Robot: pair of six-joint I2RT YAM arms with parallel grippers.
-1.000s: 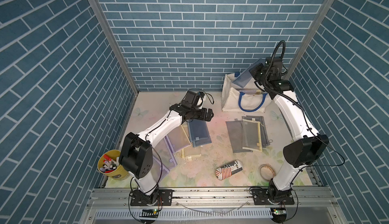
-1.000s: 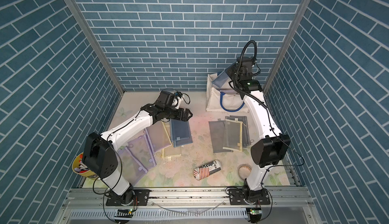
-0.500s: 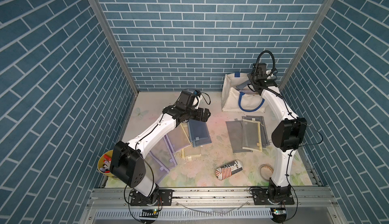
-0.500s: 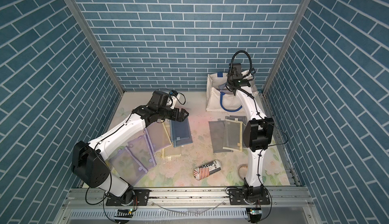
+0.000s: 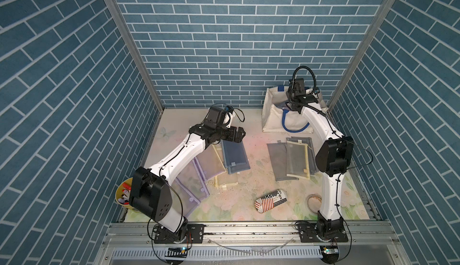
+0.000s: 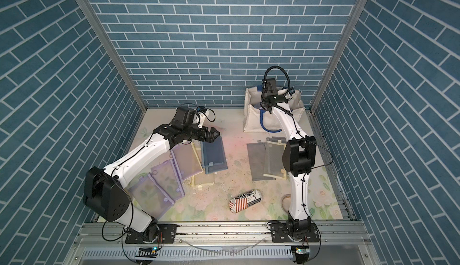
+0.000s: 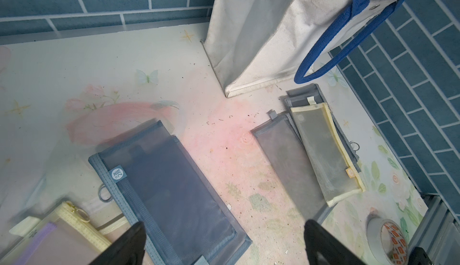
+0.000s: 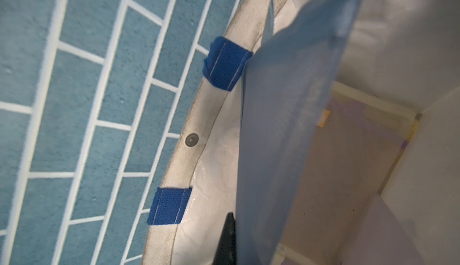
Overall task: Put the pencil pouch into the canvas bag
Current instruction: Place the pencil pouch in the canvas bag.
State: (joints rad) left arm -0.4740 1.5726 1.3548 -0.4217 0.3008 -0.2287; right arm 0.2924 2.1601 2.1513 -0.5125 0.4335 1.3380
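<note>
The off-white canvas bag (image 5: 272, 119) (image 6: 251, 119) with blue handles stands upright at the back right in both top views. My right gripper (image 5: 290, 106) (image 8: 239, 228) reaches down into its open mouth, shut on a translucent blue mesh pencil pouch (image 8: 293, 126). In the right wrist view the pouch hangs inside the bag, just within the rim (image 8: 199, 126), above other pouches on the bag's floor. My left gripper (image 5: 240, 135) (image 7: 224, 226) hovers open over a stack of blue mesh pouches (image 7: 169, 181) at table centre-left, holding nothing.
Grey and yellow-edged pouches (image 5: 288, 159) lie in front of the bag, and purple pouches (image 5: 196, 176) lie under the left arm. A flag-printed pouch (image 5: 271, 199) and a tape roll (image 5: 314, 201) sit near the front edge. A yellow cup (image 5: 123, 196) stands at the front left.
The right arm has swung the blue pouch from above the bag down into its opening. The left arm has shifted a little, its gripper still open.
</note>
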